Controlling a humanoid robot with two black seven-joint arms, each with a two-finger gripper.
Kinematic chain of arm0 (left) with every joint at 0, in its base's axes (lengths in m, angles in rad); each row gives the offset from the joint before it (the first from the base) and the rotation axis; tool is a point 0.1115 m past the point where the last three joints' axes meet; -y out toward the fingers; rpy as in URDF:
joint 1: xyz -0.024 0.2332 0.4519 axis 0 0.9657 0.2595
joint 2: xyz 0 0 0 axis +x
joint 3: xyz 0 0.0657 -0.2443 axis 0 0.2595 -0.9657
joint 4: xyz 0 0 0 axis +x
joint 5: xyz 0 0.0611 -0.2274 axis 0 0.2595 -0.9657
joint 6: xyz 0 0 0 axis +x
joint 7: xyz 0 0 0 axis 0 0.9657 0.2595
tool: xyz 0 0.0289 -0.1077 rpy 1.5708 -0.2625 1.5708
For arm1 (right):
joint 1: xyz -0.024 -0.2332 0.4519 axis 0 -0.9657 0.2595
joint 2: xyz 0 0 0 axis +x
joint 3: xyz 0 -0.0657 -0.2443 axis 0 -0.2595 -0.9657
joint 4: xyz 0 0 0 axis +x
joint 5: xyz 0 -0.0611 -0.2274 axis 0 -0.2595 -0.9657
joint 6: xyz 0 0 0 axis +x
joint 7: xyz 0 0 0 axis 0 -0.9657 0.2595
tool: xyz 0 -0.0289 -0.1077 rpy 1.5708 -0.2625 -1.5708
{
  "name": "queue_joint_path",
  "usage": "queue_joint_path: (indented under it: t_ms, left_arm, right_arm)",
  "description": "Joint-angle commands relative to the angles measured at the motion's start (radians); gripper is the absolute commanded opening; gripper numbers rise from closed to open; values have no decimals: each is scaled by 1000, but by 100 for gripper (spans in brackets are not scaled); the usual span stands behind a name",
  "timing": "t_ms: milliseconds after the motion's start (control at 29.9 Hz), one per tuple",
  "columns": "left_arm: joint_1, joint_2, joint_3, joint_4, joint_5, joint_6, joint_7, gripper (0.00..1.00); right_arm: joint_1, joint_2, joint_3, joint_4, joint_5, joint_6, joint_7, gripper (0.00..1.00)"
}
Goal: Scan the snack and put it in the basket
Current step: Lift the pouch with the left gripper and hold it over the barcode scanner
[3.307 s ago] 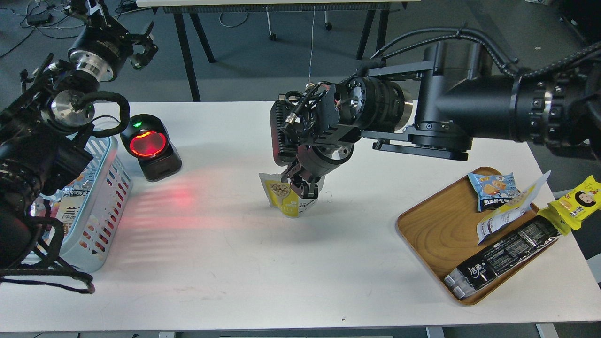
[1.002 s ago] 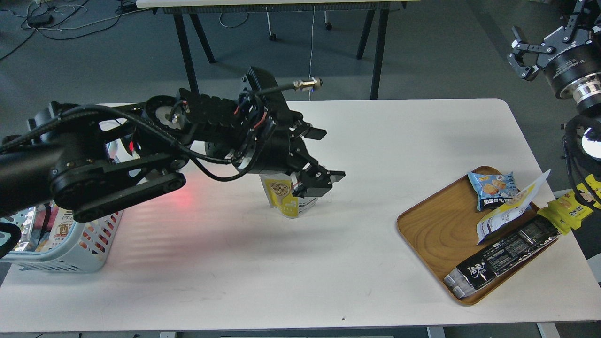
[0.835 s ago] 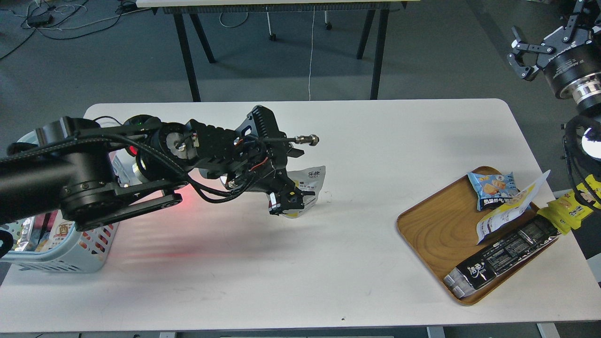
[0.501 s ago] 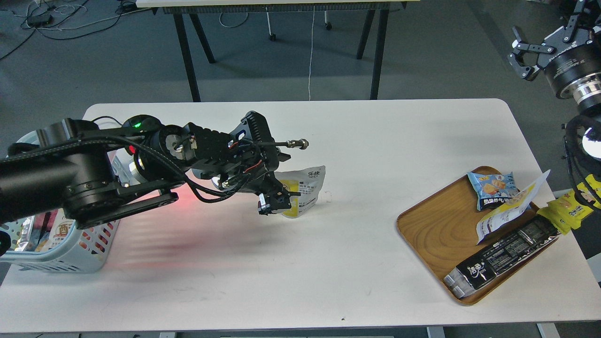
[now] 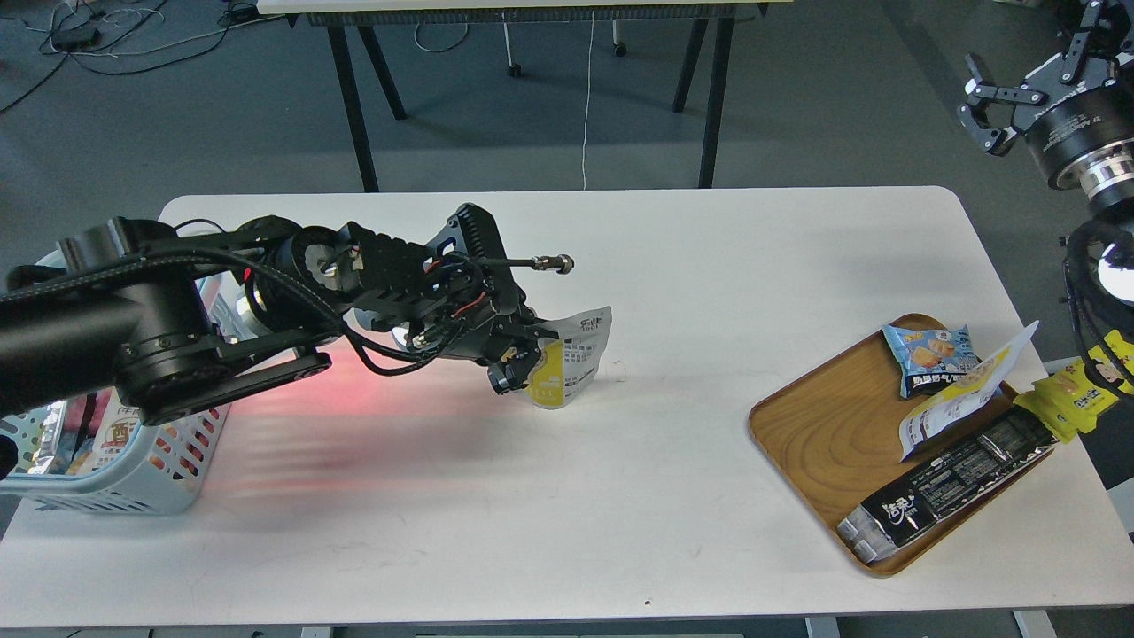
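Observation:
The snack (image 5: 574, 354), a yellow-and-white pouch, is at the middle of the white table (image 5: 620, 496). It is tilted, with its white printed back facing me. My left gripper (image 5: 516, 363) reaches in from the left and is shut on the pouch's left edge. The pouch's bottom is at or just above the tabletop. The light blue basket (image 5: 182, 474) stands at the table's left edge, partly hidden by my left arm, with packets inside. My right gripper (image 5: 990, 102) is open and empty, raised high at the far right off the table.
A brown wooden tray (image 5: 815, 434) at the right holds a blue packet (image 5: 930, 354), a white-and-yellow pouch (image 5: 952, 403) and a long black bar packet (image 5: 948, 483). A yellow packet (image 5: 1076, 399) lies at its right edge. A red scanner glow (image 5: 354, 399) falls on the table left of the pouch.
My right arm let go of the standing pouch and withdrew to the upper right. My left arm came in and closed on the pouch.

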Motion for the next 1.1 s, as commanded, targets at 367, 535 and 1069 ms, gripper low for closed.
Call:
queue_joint_path:
  t_ms: [367, 535, 1069]
  left_arm:
    - [-2, 225, -90, -90, -92, 0, -93, 2]
    - [-2, 336, -104, -99, -137, 0, -145, 1]
    - [-4, 532, -138, -122, -178, 0, -237, 0]
  right_arm:
    - [3, -14, 1, -5, -6, 0, 0, 99]
    - [3, -14, 3, -5, -6, 0, 1, 99]
    - [5, -14, 3, -6, -5, 0, 1, 99]
